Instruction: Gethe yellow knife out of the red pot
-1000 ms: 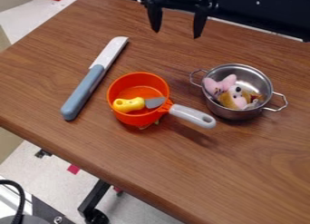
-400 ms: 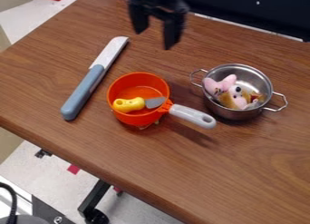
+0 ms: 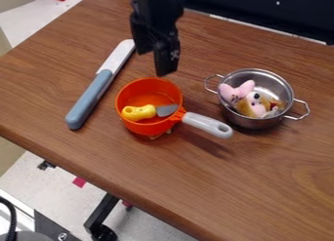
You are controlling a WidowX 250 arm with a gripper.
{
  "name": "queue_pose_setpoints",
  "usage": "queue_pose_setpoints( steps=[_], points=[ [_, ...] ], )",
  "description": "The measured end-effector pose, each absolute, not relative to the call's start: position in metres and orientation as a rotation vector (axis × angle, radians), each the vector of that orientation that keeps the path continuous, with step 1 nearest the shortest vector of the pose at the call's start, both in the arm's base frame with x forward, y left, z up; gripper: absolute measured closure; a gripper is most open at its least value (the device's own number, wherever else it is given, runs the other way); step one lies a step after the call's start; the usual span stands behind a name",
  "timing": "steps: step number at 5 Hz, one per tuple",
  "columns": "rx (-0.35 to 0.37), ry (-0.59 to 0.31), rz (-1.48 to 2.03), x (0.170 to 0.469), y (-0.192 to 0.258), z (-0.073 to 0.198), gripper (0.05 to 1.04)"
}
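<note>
Yellow knife (image 3: 138, 112) lies inside the red pot (image 3: 138, 127), nearer the desk's (image 3: 215, 201) front edge than the gripper (image 3: 153, 64), whose fingers stand apart.

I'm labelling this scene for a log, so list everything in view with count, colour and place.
Toy knife: one, yellow handle, grey blade, inside the red pot
Red pot: one, orange-red, grey handle, mid-table
Steel pot: one, silver, two handles, table's right side
Plush toy: count unclear, pink and brown, inside the steel pot
Large knife: one, blue-grey handle, whitish blade, left of the red pot
Table: one, brown wood-grain, centre
Table leg: one, black, bottom left
Tape piece: one plainly visible, pink-red, floor
Cable: one, black, lower left
Arm: one, black, top
Gripper: one, black, over the table beyond the red pot
</note>
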State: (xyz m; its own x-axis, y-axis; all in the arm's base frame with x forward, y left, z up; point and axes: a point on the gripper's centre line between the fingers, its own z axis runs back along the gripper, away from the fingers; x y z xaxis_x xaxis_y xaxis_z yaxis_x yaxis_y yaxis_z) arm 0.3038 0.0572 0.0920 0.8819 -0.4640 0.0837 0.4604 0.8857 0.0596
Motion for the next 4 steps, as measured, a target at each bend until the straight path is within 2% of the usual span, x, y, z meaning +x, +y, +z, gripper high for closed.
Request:
queue_pose_setpoints(
  steps=[1, 2, 4],
  points=[
    [0.043, -0.069, -0.511, 0.2878, 0.0583, 0.0850, 0.084],
    [0.043, -0.095, -0.532, 0.2805, 0.0595, 0.0831, 0.084],
    [0.098, -0.125, -0.514, 0.2853, 0.0647, 0.0758, 0.084]
  ],
)
